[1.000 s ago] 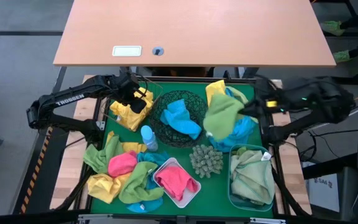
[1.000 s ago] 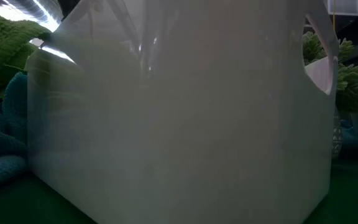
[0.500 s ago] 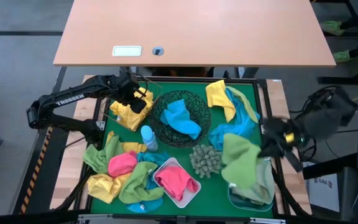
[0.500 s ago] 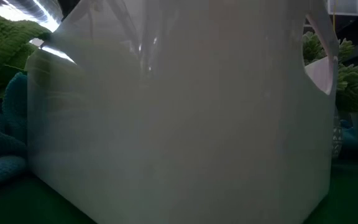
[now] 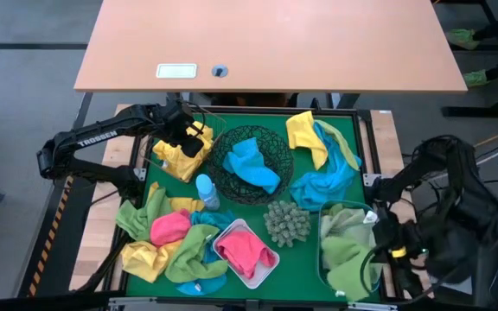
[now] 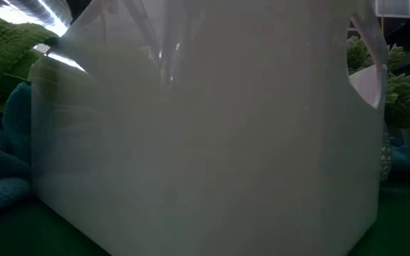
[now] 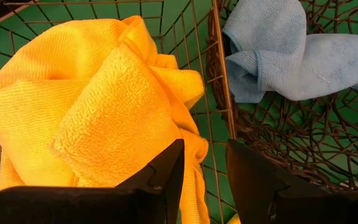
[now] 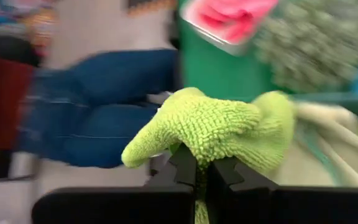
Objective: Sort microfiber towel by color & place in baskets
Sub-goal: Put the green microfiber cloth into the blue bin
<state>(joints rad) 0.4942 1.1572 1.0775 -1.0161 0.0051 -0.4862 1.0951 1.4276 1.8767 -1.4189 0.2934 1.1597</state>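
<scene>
My right gripper point(image 8: 197, 163) is shut on a lime green towel point(image 5: 349, 264) over the near end of the translucent blue tub point(image 5: 322, 226), which holds another green towel point(image 5: 342, 223). My left gripper point(image 7: 205, 152) stands open above the yellow towels point(image 7: 92, 106) in the thin wire basket point(image 5: 182, 149) at the far left. A blue towel point(image 5: 251, 164) lies in the black mesh bowl point(image 5: 277, 142). A pink towel point(image 5: 242, 248) lies in the white tub point(image 5: 271, 259). My right gripper pinches a bunched fold of the lime green towel point(image 8: 199, 142) between its two fingers. The fingers slant down from the table's right side. The towel bulges past the fingertips and hangs over the blue tub; whether it rests on the towel inside, I cannot tell.
A spiky grey-green ball point(image 5: 286, 223) and a small blue bottle point(image 5: 206, 192) stand mid-table. Loose towels lie heaped at the near left point(image 5: 167, 242) and far right point(image 5: 320, 155). A person's legs in blue trousers point(image 8: 104, 112) show beyond the table. The white tub's wall point(image 6: 205, 142) fills the low view.
My right gripper has swung from the far right of the table toward the near edge and a little down, turning as it went. It has carried the lime green towel from above the far-right heap to over the blue tub.
</scene>
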